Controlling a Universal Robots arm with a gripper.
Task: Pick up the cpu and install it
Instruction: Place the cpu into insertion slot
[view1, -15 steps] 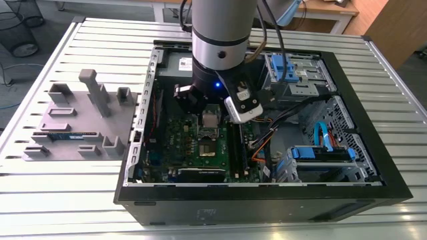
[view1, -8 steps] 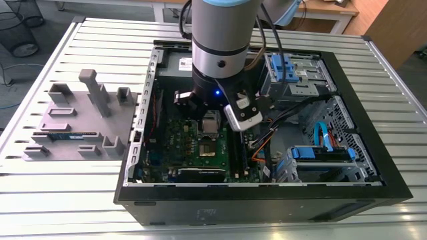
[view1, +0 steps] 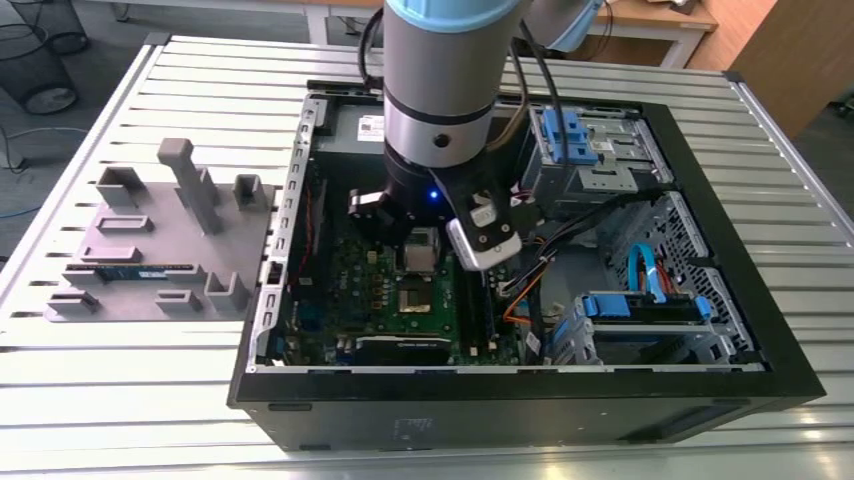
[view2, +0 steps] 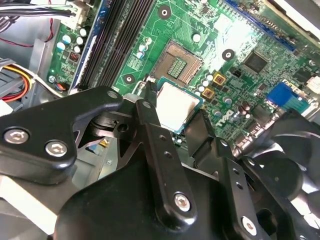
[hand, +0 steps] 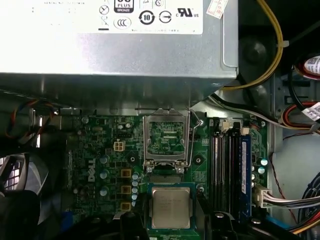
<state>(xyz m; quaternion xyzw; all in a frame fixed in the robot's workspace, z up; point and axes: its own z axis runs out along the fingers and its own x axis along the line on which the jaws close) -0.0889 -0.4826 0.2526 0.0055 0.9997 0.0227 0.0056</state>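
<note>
Gripper and socket. Your gripper (view2: 175, 109) is clamped on the cpu (view2: 176, 104), with a finger against each of two opposite edges. The chip is held flat above the motherboard (view2: 240, 30). The open socket (view2: 178, 62) lies just ahead of the chip's free edge, apart from it. In the first wrist view their edges run parallel.
</note>
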